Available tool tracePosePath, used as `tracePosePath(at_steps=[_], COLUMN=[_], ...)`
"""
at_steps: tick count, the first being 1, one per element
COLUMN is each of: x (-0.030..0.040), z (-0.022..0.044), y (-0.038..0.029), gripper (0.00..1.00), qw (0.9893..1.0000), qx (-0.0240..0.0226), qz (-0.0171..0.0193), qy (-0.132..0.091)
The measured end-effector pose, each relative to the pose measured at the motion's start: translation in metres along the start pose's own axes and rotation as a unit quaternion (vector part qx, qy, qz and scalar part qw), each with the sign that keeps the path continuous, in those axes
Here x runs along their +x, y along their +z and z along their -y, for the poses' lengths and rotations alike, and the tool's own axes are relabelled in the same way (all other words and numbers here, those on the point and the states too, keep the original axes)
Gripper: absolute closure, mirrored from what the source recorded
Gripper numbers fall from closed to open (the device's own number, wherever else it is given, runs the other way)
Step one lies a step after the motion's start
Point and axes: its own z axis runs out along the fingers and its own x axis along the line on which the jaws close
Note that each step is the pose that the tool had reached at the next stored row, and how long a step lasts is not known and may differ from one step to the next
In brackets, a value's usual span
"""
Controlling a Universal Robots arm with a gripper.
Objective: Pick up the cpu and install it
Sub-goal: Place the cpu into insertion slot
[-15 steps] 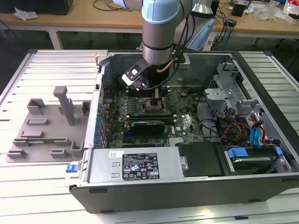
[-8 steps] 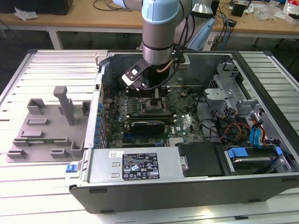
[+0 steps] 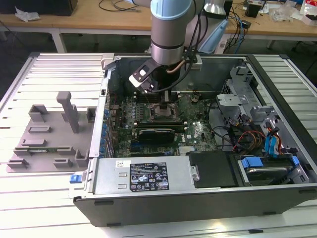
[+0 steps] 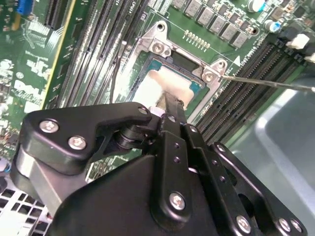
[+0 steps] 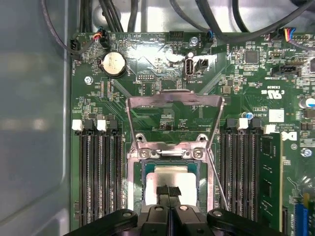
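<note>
- The cpu (image 5: 170,174) lies flat in the socket (image 5: 170,146) on the motherboard (image 5: 147,64), its pale, shiny top plate facing up. It shows in both wrist views (image 4: 160,83).
- The socket's load plate (image 5: 172,92) stands swung up and open. The thin lever (image 5: 217,182) runs free beside the socket, so the cpu looks seated but not clamped.
- The gripper (image 5: 168,191) has its jaws closed together with no gap and holds nothing. Its tip is down over the middle of the cpu's plate; I cannot tell whether it touches the metal.
- In the exterior view the gripper (image 3: 166,99) hangs inside the open case (image 3: 148,181), above the middle of the motherboard. A grey tray (image 3: 44,144) sits on the tabletop (image 3: 49,69), well apart toward the exterior view's left.
- Handling, as a judgement: the cpu is likely light, thin and stiff, with a smooth metal top that offers little friction. Its underside contacts and the socket's pins are probably the fragile parts, so it tolerates neither tilt nor sideways drag nor hard pressing.
- Hold, as a judgement: the safest grip is on two opposite edges, jaws level with the plate. Seated as it is, the socket walls sit close around it and leave little room at the sides.
</note>
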Motion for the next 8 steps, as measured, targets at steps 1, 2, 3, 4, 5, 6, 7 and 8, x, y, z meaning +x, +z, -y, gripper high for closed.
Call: tracePosePath(at_steps=[1,2,3,4,5,6,7,8], x=[0.0001,0.0001,0.0001,0.0002,0.0003,0.0004,0.0003,-0.0012], z=[-0.0001,-0.0001,-0.0002,-0.0003,-0.0005,-0.0005,-0.0006,-0.0007], y=[-0.0028,-0.006,-0.0087,-0.014,-0.018,-0.0207,-0.0223,-0.0226], gripper=[0.89,0.89,0.89,0.89,0.89,0.89,0.89,0.89], qw=[1.0,1.0,1.0,1.0,1.0,1.0,1.0,1.0], qx=[0.0,0.0,0.0,0.0,0.0,0.0,0.0,0.0], qz=[0.0002,0.0003,0.0006,0.0011,0.0016,0.002,0.0027,0.0034], qy=[0.0,0.0,0.0,0.0,0.0,0.001,0.001,0.001])
